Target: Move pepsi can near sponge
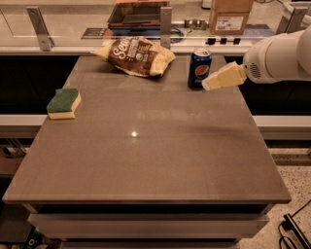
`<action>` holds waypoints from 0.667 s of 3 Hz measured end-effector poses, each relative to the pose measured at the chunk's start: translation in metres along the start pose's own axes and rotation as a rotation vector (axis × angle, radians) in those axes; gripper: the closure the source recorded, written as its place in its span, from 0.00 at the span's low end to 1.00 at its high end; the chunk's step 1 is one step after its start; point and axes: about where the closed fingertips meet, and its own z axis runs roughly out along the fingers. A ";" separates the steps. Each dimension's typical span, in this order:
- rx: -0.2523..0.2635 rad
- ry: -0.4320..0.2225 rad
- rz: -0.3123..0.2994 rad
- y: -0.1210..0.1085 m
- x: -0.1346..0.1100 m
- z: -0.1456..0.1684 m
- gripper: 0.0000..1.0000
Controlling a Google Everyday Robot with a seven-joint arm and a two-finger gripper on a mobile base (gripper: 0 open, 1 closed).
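The pepsi can (199, 67) stands upright near the back right of the brown table (146, 155). It is dark blue with a silver top and a round logo. The sponge (63, 102) lies near the table's left edge, green top over pale yellow foam. My gripper (210, 84) comes in from the right on a white arm (282, 56). Its pale yellow tip is just right of the can, at the can's lower half, close to it or touching it.
A brown-and-yellow chip bag (137, 56) lies at the back of the table, left of the can. A counter behind holds a cardboard box (230, 15) and a dark tray (137, 14). Metal posts (165, 26) stand along the back edge.
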 end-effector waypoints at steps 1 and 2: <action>-0.001 -0.052 0.032 -0.002 -0.003 0.020 0.00; -0.023 -0.090 0.061 -0.001 -0.006 0.038 0.00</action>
